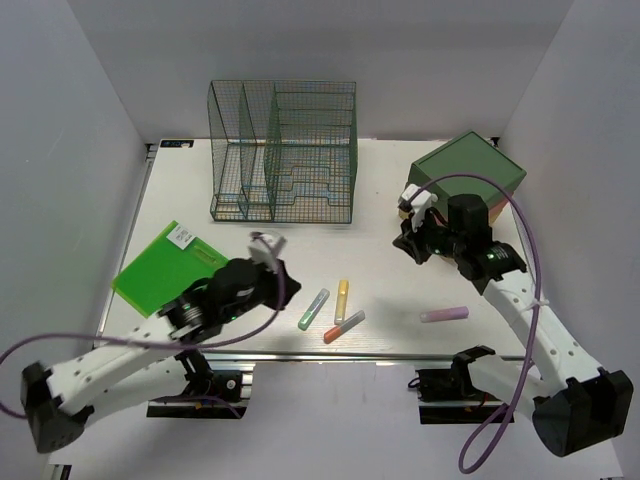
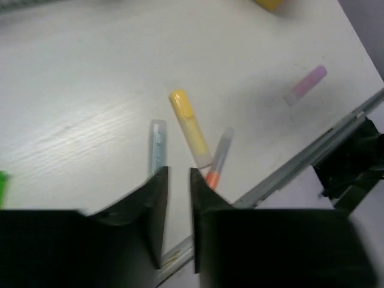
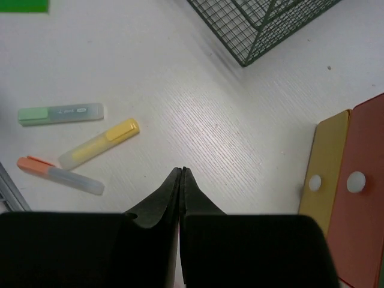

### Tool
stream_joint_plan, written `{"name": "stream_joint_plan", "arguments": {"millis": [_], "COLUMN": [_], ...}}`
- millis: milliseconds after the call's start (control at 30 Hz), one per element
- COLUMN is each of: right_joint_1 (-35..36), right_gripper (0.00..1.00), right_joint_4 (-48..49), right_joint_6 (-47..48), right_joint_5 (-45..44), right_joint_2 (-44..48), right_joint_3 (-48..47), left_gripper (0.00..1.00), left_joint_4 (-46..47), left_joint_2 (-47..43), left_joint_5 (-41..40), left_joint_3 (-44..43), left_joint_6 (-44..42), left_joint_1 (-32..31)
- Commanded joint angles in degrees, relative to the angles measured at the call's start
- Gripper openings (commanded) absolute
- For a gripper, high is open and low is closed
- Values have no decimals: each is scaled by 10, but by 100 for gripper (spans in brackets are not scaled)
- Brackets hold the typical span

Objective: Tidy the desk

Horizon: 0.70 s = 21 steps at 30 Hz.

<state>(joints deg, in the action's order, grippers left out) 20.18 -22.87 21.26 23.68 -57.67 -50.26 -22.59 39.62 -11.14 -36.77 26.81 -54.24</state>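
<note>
The desk (image 1: 385, 300) is a white tabletop with metal rail edges. Several highlighters lie near its front edge: green (image 1: 314, 309), yellow (image 1: 342, 299), orange (image 1: 344, 326) and pink (image 1: 444, 314). My left gripper (image 1: 270, 243) hovers left of them. In the left wrist view the left gripper (image 2: 179, 171) shows a narrow gap with only bare table in it, and the green highlighter (image 2: 157, 146), the yellow (image 2: 189, 127) and the orange (image 2: 219, 159) lie just beyond. My right gripper (image 1: 407, 241) hangs by the drawer box. The right gripper (image 3: 182, 170) is shut and empty.
A green wire-mesh rack (image 1: 284, 150) stands at the back centre. A green-topped drawer box (image 1: 470, 168) sits at the back right, its yellow drawer front (image 3: 327, 174) and red drawer front (image 3: 360, 192) facing my right wrist. A green pad (image 1: 165, 265) lies at the left.
</note>
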Motion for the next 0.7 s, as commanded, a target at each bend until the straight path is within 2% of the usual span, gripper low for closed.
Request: {"name": "stream_joint_plan", "arguments": {"millis": [0,100,133,267,333,367,500,533,567,667], "right_joint_1": [-11,-21,-23,-44,-56,-57,-75,-80,-81,-81], "right_gripper": [0,0,0,0,0,0,0,0,0,0], "right_joint_4": [27,75,102,166,213,222,279,299,302,302], "right_joint_6": [-56,-111,-119,-171,-185,-191,-226,-227,-226,-219], "right_joint_5": [25,-70,-108,-209,-260,-271,-297,-313,-324,-327], "right_joint_2": [43,59,59,49,55,58,86,95,105,115], "right_joint_3": [-31,-19,-19,-19,-10,2,31,39,45,49], "left_gripper": [22,9,6,4,3,4,20,28,43,59], "left_joint_4": [137,221,255,371,406,453,602,627,665,672], "left_joint_2": [96,203,261,426,486,533,640,659,682,782], "left_joint_5": [104,110,141,181,184,179,142,135,120,98], "left_joint_3": [-4,-34,-51,-128,-159,-180,-203,-209,-217,-300], "left_joint_6": [3,0,-1,15,43,53,130,167,184,236], "left_joint_1": [-3,-3,-3,-3,-9,-9,-9,-9,-9,-3]}}
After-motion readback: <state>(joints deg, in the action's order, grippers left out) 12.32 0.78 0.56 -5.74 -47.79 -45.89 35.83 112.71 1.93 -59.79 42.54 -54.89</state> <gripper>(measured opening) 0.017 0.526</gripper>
